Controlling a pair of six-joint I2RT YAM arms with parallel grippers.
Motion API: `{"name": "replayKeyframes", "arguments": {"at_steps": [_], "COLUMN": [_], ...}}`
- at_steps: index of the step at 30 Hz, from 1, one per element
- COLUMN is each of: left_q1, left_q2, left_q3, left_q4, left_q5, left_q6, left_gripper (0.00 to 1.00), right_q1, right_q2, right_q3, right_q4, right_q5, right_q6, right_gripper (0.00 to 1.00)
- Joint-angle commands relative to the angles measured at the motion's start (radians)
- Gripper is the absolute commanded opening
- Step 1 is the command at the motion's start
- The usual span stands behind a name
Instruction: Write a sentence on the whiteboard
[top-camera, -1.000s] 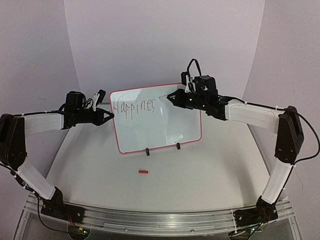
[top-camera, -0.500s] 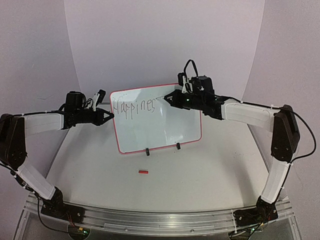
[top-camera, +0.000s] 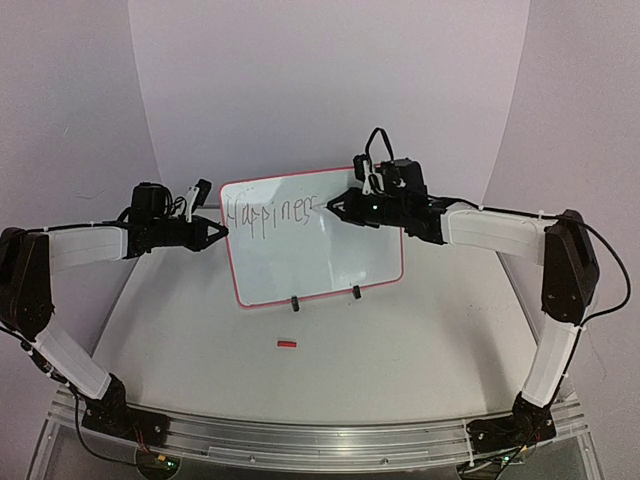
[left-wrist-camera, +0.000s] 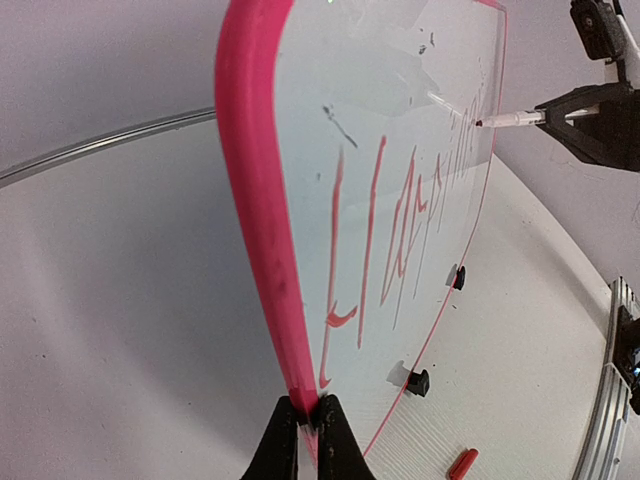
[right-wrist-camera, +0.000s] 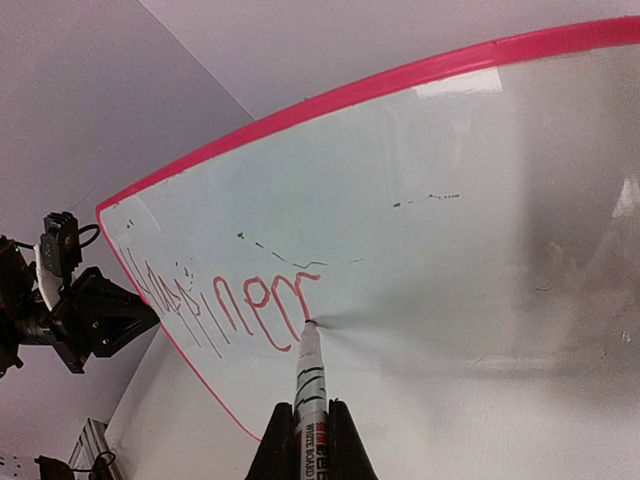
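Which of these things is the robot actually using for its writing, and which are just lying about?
In use: whiteboard, its edge clamped in the left gripper; marker held in the right gripper; the sentence, partly written.
Lying about: small red piece on the table in front of the whiteboard.

Right gripper (top-camera: 335, 207) at sentence (top-camera: 268, 215) end, apparently touching.

whiteboard (top-camera: 330, 262): white, red-framed, upright on two black feet, centre of frame.
sentence (top-camera: 268, 214): partly written, "Happines", board's upper left.
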Motion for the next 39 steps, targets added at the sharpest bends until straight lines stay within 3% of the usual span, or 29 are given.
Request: {"name": "replayKeyframes", "arguments": {"at_steps": [1, 13, 39], "left_q1": [-0.004, -0.002, -0.003], "left_q2": [0.008, 0.009, 0.004], "left_q3": [0.038, 0.038, 0.035], "left_q4": [-0.022, -0.021, -0.02], "left_q5": [-0.038, -0.038, -0.037], "left_q6": [0.063, 0.064, 0.062], "left_gripper": [0.0, 0.0, 0.0], "right_q1": [-0.006, -0.005, 0.012], "right_q2": [-0.007, -0.082, -0.021], "right_q3": [-0.017, -0.069, -0.039], "right_q4": [0.017, 0.013, -0.014], "right_q5": [0.031, 0.123, 0.006], "right_q6": [0.001, -0.027, -0.022], "right_gripper": [0.0, 0.0, 0.0]}}
